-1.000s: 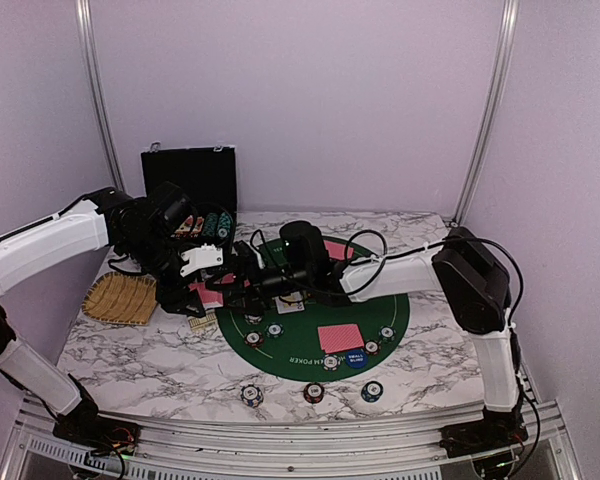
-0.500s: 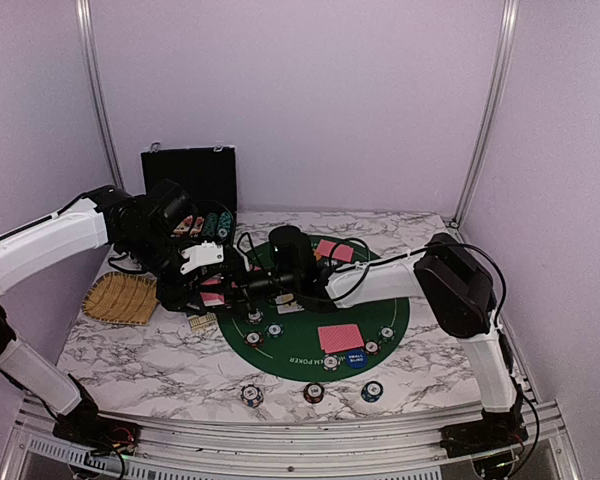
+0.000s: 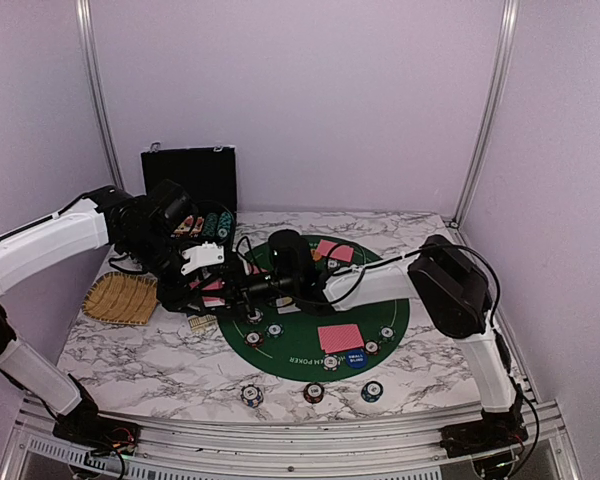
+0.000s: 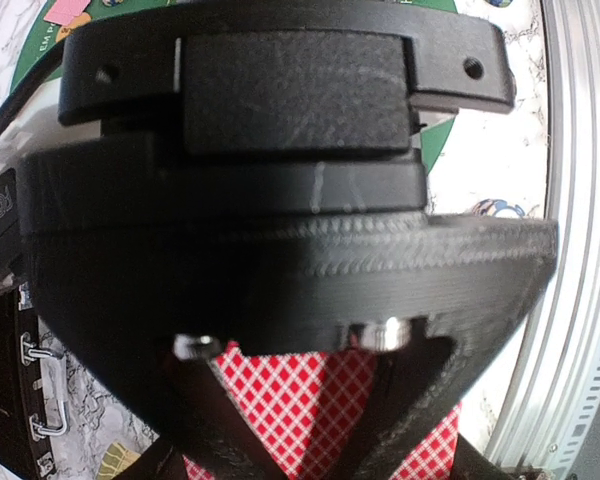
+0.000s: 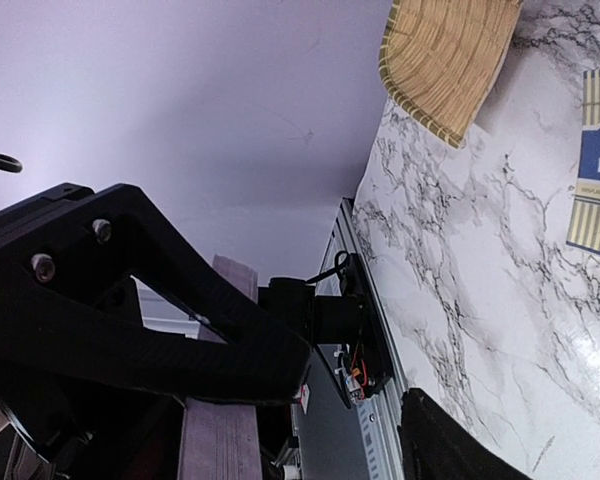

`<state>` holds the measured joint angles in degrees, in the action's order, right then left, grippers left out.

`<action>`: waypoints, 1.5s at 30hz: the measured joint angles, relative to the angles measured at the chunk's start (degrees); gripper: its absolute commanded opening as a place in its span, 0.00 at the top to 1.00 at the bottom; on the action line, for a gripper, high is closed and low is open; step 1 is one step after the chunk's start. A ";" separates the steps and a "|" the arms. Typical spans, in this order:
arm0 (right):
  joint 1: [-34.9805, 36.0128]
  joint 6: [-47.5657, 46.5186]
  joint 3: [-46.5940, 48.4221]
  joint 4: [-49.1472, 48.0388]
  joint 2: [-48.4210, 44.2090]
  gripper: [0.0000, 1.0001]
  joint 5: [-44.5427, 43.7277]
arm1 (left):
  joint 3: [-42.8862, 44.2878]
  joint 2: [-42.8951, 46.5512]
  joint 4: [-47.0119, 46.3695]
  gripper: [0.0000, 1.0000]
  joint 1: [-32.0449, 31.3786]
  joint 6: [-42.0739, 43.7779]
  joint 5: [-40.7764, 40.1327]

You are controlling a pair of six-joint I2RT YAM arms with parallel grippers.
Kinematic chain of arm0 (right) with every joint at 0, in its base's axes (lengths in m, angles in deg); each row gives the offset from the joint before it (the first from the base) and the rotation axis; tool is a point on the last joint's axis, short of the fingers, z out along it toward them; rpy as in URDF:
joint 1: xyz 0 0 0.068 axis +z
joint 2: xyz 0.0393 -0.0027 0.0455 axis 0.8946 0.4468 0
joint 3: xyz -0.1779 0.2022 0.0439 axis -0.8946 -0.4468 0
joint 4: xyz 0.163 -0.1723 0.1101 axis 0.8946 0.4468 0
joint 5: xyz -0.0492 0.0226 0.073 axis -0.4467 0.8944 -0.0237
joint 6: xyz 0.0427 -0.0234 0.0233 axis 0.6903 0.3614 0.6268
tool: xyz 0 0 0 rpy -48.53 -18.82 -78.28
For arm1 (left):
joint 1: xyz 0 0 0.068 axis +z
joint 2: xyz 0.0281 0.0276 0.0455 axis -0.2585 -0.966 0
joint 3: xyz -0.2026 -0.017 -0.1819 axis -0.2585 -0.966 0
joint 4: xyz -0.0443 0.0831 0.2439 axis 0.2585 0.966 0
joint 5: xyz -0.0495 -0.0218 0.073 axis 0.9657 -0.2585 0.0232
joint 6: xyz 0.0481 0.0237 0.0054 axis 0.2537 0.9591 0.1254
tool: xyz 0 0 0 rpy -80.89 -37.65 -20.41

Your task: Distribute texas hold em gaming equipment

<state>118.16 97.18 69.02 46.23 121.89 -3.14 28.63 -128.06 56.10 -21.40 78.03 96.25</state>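
My left gripper (image 3: pixel 202 291) hovers over the left rim of the green poker mat (image 3: pixel 400 320), shut on red-backed playing cards (image 4: pixel 302 395) that show between its fingers (image 4: pixel 208 432). My right gripper (image 3: pixel 232 290) reaches leftward right up to those cards. It is open (image 5: pixel 355 400), with the cards between its fingers (image 5: pixel 235 350). On the mat lie more red-backed cards (image 3: pixel 340 336), another pair (image 3: pixel 332 250), striped poker chips (image 3: pixel 275 330) and the blue "small blind" disc (image 3: pixel 355 359). An orange piece is partly visible.
Three chips (image 3: pixel 314 392) sit in a row on the marble near the front edge. A woven straw tray (image 3: pixel 120 297) (image 5: pixel 450 60) lies at the left. A small booklet (image 3: pixel 202 322) (image 5: pixel 595 170) is beside it. An open black case (image 3: pixel 190 180) with racked chips stands behind.
The right arm has stretched further left until its gripper meets the left gripper's cards. The left arm and its cards have stayed put.
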 measured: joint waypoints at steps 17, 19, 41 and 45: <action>-2.27 0.72 -8.20 -4.20 -4.85 0.46 0.37 | 0.00 -0.02 0.11 0.89 0.00 0.00 0.02; -2.27 0.87 -8.48 -4.57 -5.14 0.51 0.39 | 0.00 -0.02 0.11 0.89 0.00 0.02 0.02; -4.31 0.61 -13.60 -3.65 -10.97 0.99 1.77 | -0.02 -0.02 0.46 0.89 0.00 0.17 -0.44; -5.20 -0.57 -14.23 -1.55 -12.70 1.00 2.23 | -0.02 -0.02 0.42 0.89 0.00 0.17 -0.44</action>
<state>112.96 96.61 54.79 44.68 109.19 -0.91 28.61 -128.08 56.52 -21.40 78.20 95.81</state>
